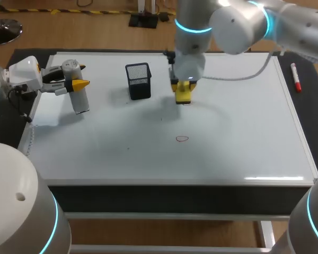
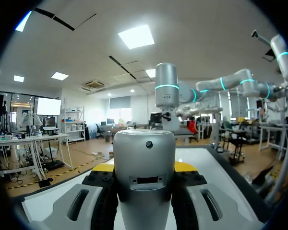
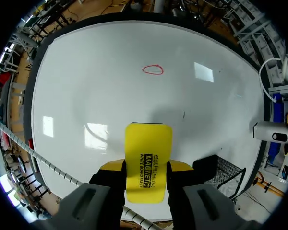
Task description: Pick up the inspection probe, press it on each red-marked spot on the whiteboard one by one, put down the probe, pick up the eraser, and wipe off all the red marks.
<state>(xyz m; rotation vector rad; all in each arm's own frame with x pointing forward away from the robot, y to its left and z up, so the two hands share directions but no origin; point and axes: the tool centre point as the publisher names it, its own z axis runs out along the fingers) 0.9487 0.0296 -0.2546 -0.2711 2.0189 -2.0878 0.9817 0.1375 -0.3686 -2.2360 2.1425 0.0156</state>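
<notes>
**One red ring [image 1: 182, 139] unwiped, eraser above the board**

Item: wiping step, as I judged it.
- The right gripper [image 1: 183, 91] pinched the yellow eraser [image 3: 148, 160] from both sides.
- The eraser was held above the whiteboard [image 1: 244, 132], near the mesh cup [image 1: 138, 80].
- The right arm stretched in from the right side past the middle, wrist pointing straight down.

Item: red ring, ahead of the eraser and apart from it, nearer the front edge. The next move, by my reckoning, was to carry the eraser back and to the right, away from the ring.

Item: left gripper [image 1: 77, 83], at the board's left edge, clamped round the probe [image 1: 78, 98].
- The probe was tilted and not laid down.
- Whether its end touched the board I could not tell.

Item: red marker [image 1: 295, 76], lying at the right edge.
</notes>
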